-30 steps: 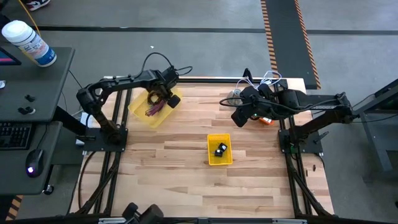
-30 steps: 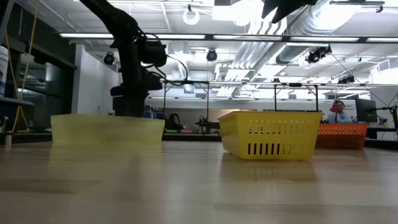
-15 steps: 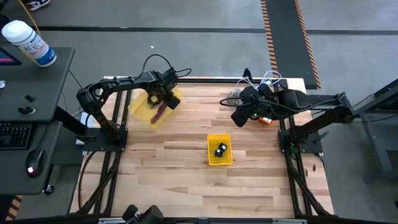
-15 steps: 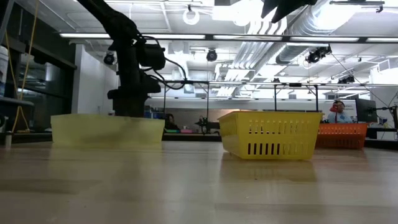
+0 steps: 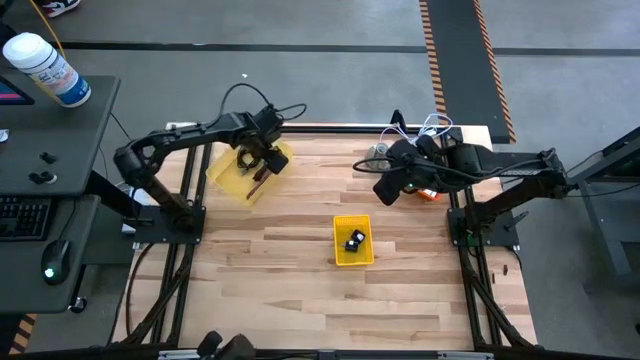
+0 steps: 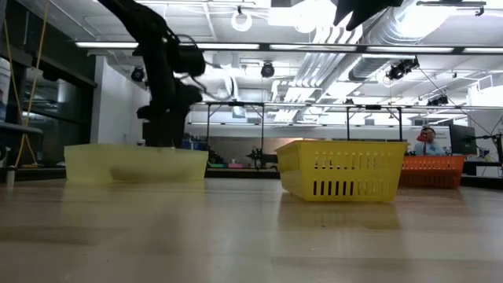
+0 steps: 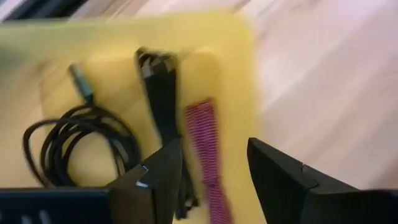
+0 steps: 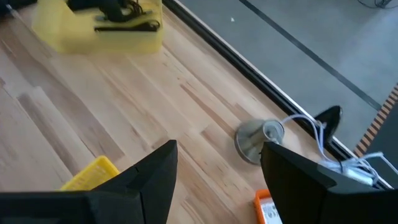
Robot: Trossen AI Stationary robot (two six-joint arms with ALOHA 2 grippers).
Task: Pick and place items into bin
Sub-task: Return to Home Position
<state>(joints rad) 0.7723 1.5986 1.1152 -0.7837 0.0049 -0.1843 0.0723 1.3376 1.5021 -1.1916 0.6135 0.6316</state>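
The left gripper (image 7: 212, 155) is hovering above the light yellow bin (image 7: 239, 62), jaws standing apart and holding nothing; the pink cable (image 7: 200, 127) is lying on the bin floor in line with the gap, beside a bundled black cable (image 7: 163, 93) and a coiled black cable (image 7: 121, 134); one finger is covering the bundle's near end; the pink cable is running out of frame. The right gripper (image 8: 219, 149) is waiting, spread and empty, near the grey cone (image 8: 258, 140).
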